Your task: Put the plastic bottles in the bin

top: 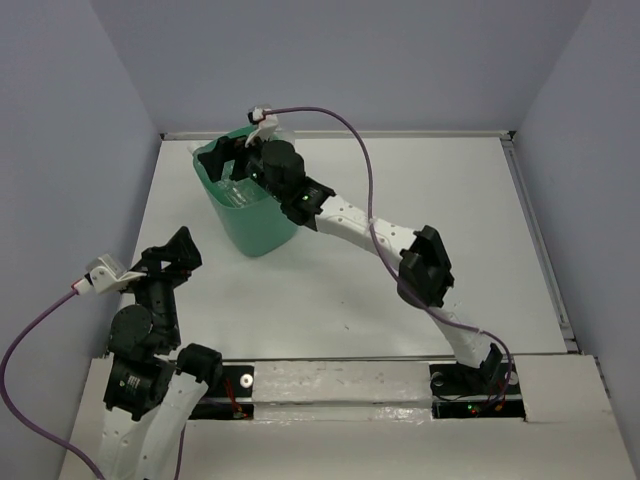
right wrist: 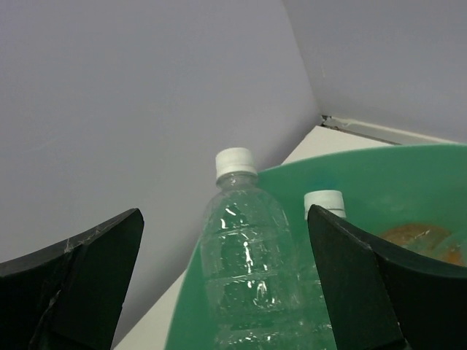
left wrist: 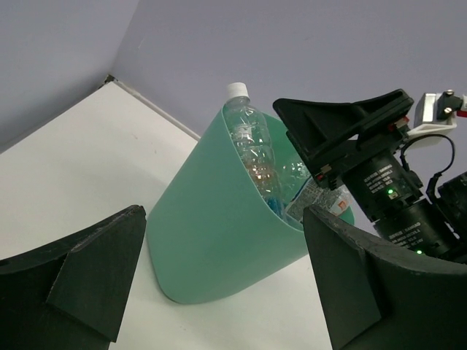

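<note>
Top external: right end effector (top: 240, 150) over bin (top: 256, 232) rim.

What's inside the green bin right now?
Several clear crinkled plastic bottles, the tallest white-capped and poking above the bin rim. The wall and upper bottles cover the bottom, so no full count.

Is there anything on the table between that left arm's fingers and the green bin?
Nothing. The left wrist view shows only bare white table between the left arm's fingers and the bin; the top view agrees.
</note>
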{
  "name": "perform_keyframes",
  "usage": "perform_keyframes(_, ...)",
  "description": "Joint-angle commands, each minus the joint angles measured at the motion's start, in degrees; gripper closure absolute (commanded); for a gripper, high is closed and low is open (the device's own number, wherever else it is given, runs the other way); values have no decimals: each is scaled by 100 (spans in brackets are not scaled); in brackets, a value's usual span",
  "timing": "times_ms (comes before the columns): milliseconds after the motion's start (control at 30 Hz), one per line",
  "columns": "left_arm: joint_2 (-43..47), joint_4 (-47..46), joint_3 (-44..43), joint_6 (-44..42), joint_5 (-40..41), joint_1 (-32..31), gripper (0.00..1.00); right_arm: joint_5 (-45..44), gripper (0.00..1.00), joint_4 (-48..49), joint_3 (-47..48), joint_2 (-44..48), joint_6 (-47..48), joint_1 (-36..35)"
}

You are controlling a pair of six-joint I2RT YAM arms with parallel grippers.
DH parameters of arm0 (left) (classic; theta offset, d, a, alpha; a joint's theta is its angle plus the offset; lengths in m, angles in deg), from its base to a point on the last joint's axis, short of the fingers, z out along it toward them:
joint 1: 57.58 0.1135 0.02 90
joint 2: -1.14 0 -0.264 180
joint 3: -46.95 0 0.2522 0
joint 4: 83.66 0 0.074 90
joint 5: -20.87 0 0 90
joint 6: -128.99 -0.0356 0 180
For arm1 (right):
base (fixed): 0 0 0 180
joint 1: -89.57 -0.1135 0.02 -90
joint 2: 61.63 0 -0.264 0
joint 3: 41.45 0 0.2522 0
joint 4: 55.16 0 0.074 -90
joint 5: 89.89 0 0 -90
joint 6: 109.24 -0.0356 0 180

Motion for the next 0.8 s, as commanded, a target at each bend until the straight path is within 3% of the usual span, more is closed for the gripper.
perform_keyframes(0,-142,-260,-188,-109,14,83,1,213,0,603,113,817,121,-120)
perform_keyframes(200,-168,-261,-188,-171,14,145,1,845,0,1060,-343,1301,-309,-120)
perform_keyframes(333,-177,-234,-214,-276,-74,153,1,1101,0,1403,-1168,2003,-407,-120)
perform_keyframes(433,-124,-225,-188,-320,-232,153,1,987,1,1692,-2538,3074,-118,-120)
perform_keyframes(533,-54,-243,-179,-311,-643,145,1,557,12,1825,-4304,4506,400,-120)
perform_keyframes(567,-45,-269,-188,-312,-767,145,1,330,23,1738,-4735,5293,559,-120)
perform_keyframes(600,-54,-287,-214,-329,-899,145,1,215,41,1659,-5165,5692,665,-120)
perform_keyframes(633,-71,-287,-249,-320,-1118,145,1,-82,67,1380,-5944,6105,918,-120)
perform_keyframes(667,-80,-278,-284,-312,-1216,145,1,-233,79,1185,-6300,6518,982,-120)
perform_keyframes(700,-124,-287,-328,-294,-1313,145,1,-426,91,992,-6608,6914,1043,-120)
perform_keyframes(767,-141,-348,-407,-259,-1515,145,1,-673,97,544,-7469,8118,1062,-120)
